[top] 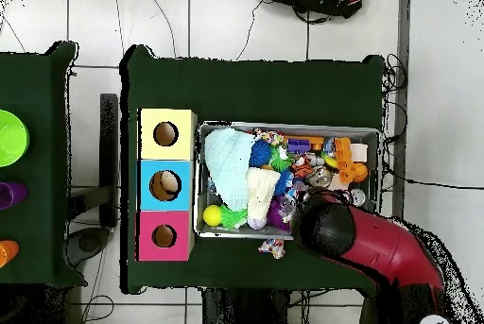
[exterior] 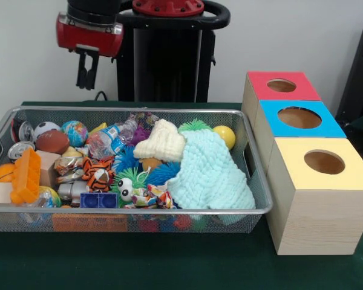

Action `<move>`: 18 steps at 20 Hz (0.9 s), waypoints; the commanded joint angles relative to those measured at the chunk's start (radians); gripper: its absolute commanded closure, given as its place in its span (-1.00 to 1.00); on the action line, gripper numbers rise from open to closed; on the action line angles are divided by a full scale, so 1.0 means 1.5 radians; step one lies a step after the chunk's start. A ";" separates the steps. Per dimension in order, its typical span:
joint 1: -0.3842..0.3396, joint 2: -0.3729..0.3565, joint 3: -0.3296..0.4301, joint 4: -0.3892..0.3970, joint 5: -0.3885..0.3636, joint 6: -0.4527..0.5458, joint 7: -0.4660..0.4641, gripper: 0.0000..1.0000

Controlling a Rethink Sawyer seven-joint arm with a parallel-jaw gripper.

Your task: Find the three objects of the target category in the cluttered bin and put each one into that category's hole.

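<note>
The wire-mesh bin [exterior: 133,110] fills the table's left and middle and is full of clutter; it also shows in the overhead view [top: 284,126]. A clear wrinkled bottle with a blue label [exterior: 112,138] lies near the bin's far side, left of centre. I cannot pick out other bottles for certain. My gripper [exterior: 86,72] hangs high above the bin's far left corner and holds nothing. In the overhead view the red arm [top: 378,249] covers it. The blue-topped box's hole [exterior: 299,117] is in the middle box to the right of the bin, with something pale showing inside it in the overhead view [top: 165,185].
A red-topped box [exterior: 282,86] and a yellow-topped box [exterior: 323,162] flank the blue one. In the bin lie a light-blue knitted cloth [exterior: 209,172], a cream cloth [exterior: 161,144], a yellow ball [exterior: 224,135], an orange block [exterior: 26,175], and cans [exterior: 19,149]. A small colourful item [top: 272,247] lies outside the bin.
</note>
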 commanded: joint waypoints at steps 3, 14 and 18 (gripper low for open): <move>-0.021 0.059 -0.021 0.029 0.053 -0.019 0.194 1.00; 0.052 0.023 -0.029 0.130 0.184 -0.005 0.297 1.00; 0.074 -0.033 -0.028 0.175 0.210 -0.003 0.295 1.00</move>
